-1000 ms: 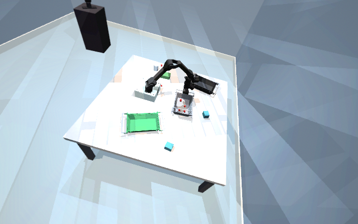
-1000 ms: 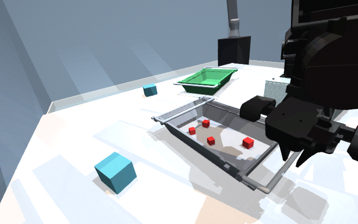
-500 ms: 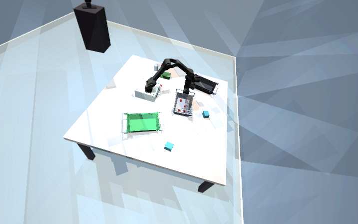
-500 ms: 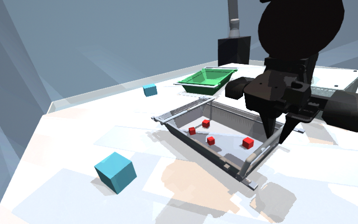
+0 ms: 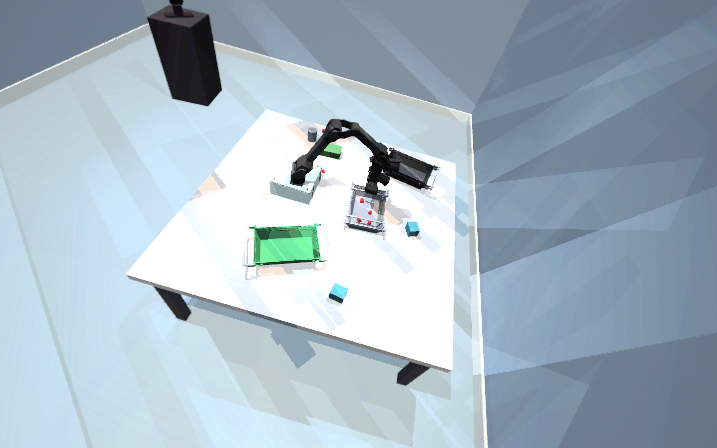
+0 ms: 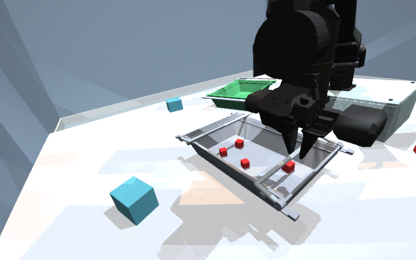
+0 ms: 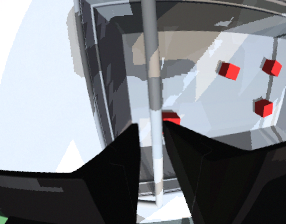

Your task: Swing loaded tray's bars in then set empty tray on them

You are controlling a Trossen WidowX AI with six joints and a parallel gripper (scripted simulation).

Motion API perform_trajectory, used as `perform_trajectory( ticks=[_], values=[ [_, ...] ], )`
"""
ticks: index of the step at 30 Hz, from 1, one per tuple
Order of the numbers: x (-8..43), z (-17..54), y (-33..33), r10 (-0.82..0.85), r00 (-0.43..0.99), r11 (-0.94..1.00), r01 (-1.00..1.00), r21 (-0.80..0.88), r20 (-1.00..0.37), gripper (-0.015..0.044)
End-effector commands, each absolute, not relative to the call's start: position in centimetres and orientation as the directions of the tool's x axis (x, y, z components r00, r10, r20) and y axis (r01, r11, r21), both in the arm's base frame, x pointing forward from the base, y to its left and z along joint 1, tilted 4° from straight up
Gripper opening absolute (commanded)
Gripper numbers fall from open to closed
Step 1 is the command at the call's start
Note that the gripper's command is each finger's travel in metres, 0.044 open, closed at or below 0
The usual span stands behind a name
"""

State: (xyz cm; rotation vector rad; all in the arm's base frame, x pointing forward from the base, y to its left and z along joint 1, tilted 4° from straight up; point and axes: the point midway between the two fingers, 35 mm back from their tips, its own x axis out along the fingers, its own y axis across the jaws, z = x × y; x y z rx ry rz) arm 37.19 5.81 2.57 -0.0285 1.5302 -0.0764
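Note:
The loaded grey tray (image 5: 366, 227) (image 6: 261, 132) (image 7: 110, 65) stands on the table with small red blocks (image 5: 369, 212) (image 6: 245, 163) (image 7: 229, 71) on its floor. Its far bar (image 6: 217, 128) lies across the top near one end. Its other bar (image 6: 274, 169) (image 7: 151, 50) is also in over the tray. My gripper (image 5: 371, 192) (image 6: 296, 155) (image 7: 150, 128) is slightly open and straddles this second bar, with a gap on each side. An empty black tray (image 5: 408, 180) lies beside the loaded one, partly hidden by the arm, its visible bar out over its end.
An empty green tray (image 5: 294, 232) (image 6: 228, 103) has its bars out. One blue cube (image 5: 412, 228) (image 6: 134, 200) is near the loaded tray, another blue cube (image 5: 338, 292) (image 6: 174, 104) farther off. The grey base box (image 5: 291, 189) (image 6: 403, 119), a green block (image 5: 332, 150) and a grey cylinder (image 5: 312, 134) stand behind.

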Motion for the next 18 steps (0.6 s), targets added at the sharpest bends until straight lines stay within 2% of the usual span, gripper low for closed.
perform_trajectory(
  ticks=[1,18],
  values=[
    [37.35,5.26,6.46,-0.058,0.06,0.998,0.027,-0.057,-0.997,0.008],
    [37.37,5.05,6.43,-0.061,0.059,0.998,0.022,-0.06,-0.996,0.008]
  ],
)
